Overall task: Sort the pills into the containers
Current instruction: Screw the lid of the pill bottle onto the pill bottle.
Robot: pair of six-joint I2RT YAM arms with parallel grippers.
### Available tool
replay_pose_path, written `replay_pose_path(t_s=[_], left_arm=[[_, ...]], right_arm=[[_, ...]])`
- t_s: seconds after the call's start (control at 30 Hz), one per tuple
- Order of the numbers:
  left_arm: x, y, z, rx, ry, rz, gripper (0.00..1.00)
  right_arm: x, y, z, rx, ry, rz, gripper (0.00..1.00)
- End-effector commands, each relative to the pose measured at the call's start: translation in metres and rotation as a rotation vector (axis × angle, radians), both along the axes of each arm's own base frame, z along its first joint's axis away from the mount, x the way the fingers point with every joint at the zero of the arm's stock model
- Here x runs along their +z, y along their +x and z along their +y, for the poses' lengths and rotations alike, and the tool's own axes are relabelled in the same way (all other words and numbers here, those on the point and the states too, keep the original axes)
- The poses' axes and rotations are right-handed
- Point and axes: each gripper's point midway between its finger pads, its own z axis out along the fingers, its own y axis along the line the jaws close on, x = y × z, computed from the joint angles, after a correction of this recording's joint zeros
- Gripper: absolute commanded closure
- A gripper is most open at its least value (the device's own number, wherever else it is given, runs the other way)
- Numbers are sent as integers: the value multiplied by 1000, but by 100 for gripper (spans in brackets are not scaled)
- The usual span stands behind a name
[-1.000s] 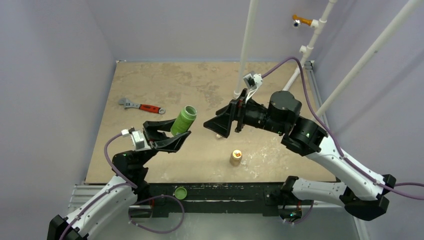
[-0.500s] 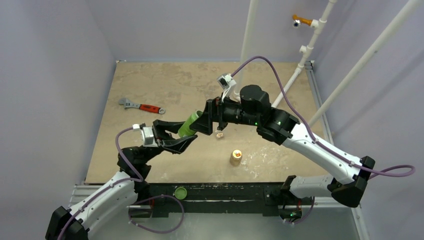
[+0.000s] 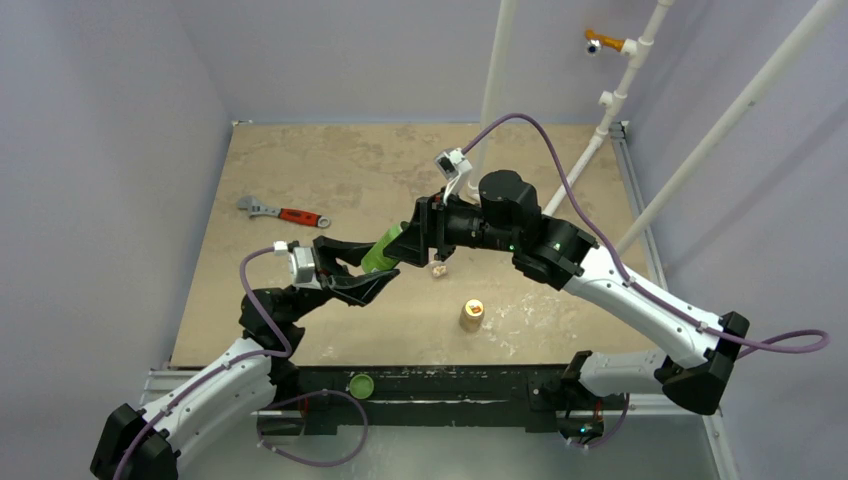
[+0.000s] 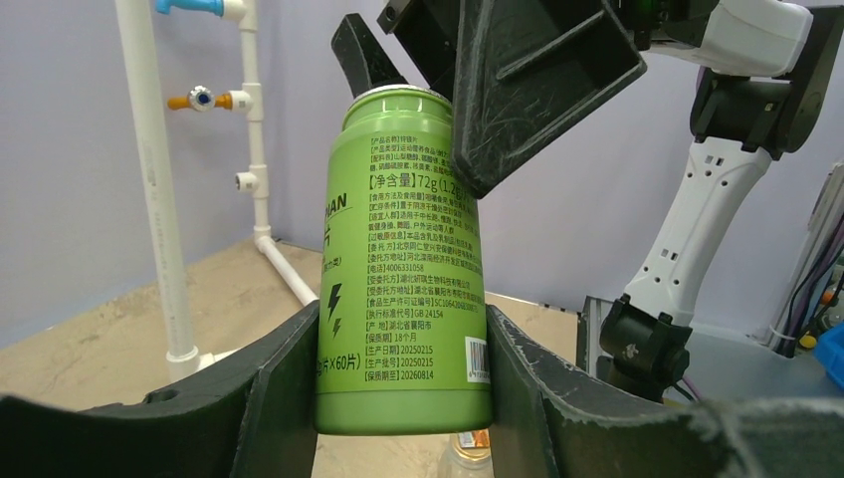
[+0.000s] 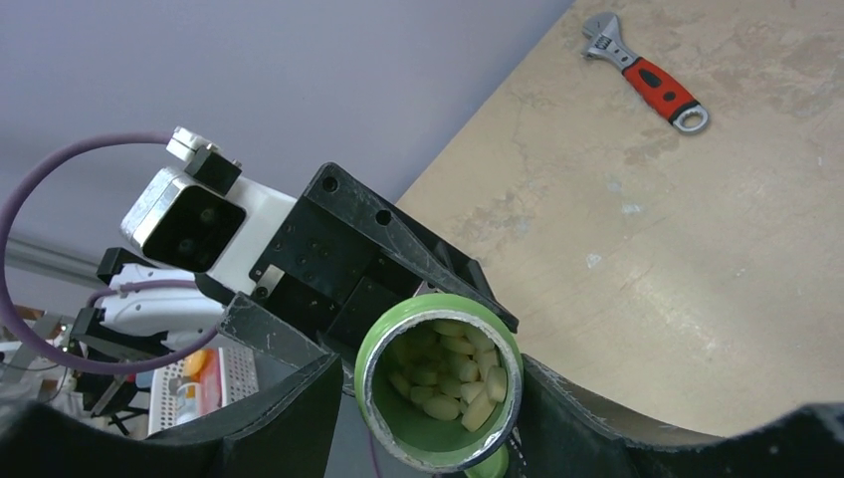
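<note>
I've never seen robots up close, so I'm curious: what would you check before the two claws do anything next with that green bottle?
1. Green plastic bottle clamped in left claw: ok.
2. Bottle mouth open, pale pills visible inside: ok.
3. Right claw astride the bottle's mouth, gripping it: cannot tell.
4. Small clear case lined up under the mouth: cannot tell.
5. Red-handled wrench well away: ok.
</note>
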Motion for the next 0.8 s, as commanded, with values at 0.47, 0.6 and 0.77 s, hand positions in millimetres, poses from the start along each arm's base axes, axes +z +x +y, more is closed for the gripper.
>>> replay_pose_path(t_s=[0.47,0.6,0.77], left_arm=[[2,22,-1,71,132,190,42],[-25,42,25,272,220,374,15],[-64,47,72,521,318,644,8]], right_arm=[[-2,-1,7,11,13,30,98],[-15,19,1,-90,-45,-6,100],[-53,58,-10,-283,-178,-39,100]])
